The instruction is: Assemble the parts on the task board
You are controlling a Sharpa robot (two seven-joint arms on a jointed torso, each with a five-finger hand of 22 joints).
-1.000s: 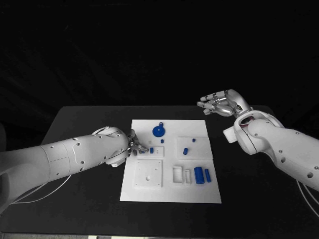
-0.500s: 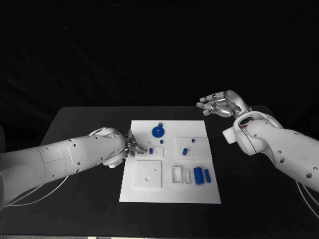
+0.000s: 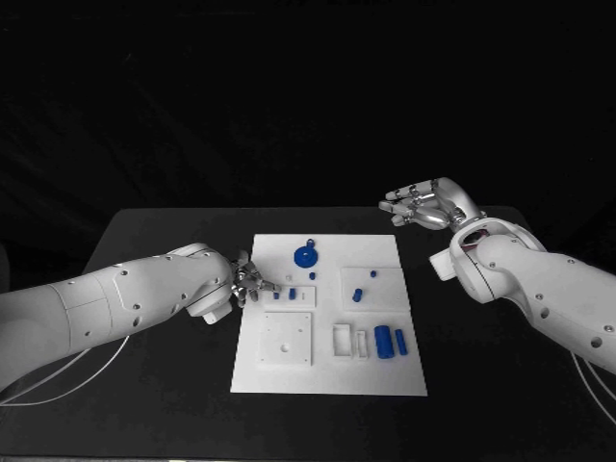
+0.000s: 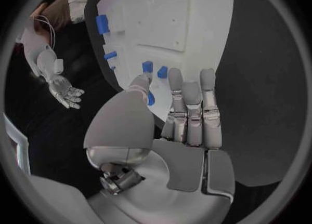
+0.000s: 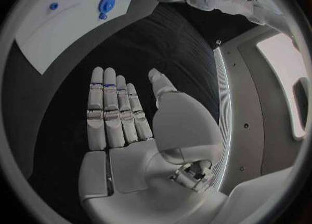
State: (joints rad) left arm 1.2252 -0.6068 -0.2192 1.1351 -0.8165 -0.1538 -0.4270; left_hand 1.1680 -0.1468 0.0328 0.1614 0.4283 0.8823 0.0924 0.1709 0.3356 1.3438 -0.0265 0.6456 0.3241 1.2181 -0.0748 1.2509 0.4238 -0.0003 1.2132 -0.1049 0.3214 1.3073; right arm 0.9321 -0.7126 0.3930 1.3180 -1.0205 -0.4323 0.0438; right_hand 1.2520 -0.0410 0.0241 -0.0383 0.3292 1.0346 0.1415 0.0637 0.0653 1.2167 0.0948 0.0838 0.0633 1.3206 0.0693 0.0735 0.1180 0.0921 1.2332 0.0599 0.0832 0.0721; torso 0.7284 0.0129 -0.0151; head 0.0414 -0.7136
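My left hand (image 3: 248,282) is at the left edge of the white board (image 3: 330,371), fingers nearly closed, holding nothing, just beside two small blue parts (image 4: 154,69). My right hand (image 3: 426,202) is flat and empty over bare table (image 3: 156,231), close to the board's far right corner.

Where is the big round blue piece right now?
In the head view, the round blue part sits near the far edge of the task board, left of middle, just beyond the left hand.
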